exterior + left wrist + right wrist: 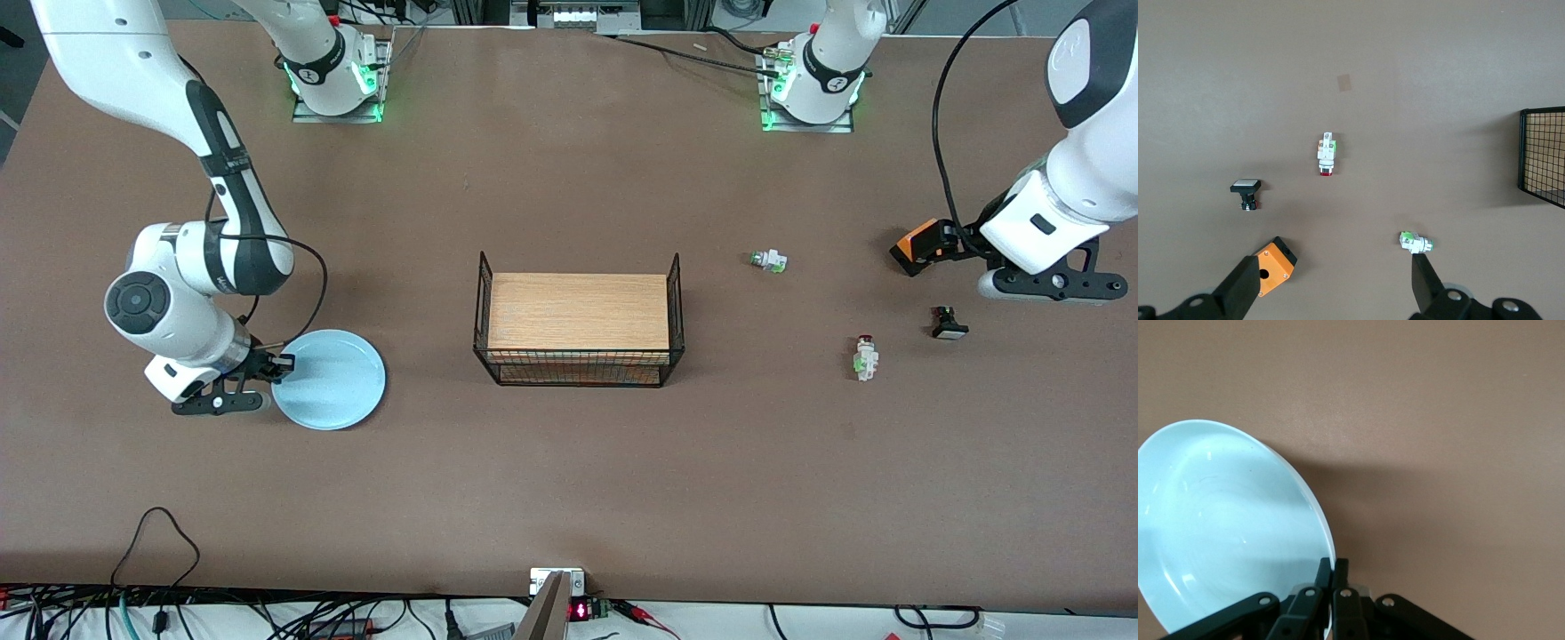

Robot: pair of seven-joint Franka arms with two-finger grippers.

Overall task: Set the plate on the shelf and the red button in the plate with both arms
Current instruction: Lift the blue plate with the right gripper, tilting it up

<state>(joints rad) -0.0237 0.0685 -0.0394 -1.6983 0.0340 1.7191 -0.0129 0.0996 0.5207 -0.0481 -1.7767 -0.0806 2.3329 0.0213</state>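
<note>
Front view: the round, shallow, pale light-blue plate (329, 380) is held up over the brown table (569, 489) toward the right arm's end, well apart from the wooden-topped black wire rack (579, 327) at the middle. The right gripper (277, 364) sits at the plate's edge on the side away from the rack, its fingers pinched together on the rim. In the right wrist view the two black fingers (1333, 572) meet on the thin rim of the plate (1225, 520).

The tiny white red button (865, 357), with a dark red cap and a green mark, lies on the table toward the left arm's end, untouched. The left gripper (1053, 286) hovers over the table near that end, fingers spread wide with nothing between them; the red button (1327, 155) shows well apart from the left gripper (1338, 287) in the left wrist view. Near it lie a similar white part with a green end (768, 260), a small black part with a pale face (948, 324), and an orange box (918, 246) beside the left gripper.
</note>
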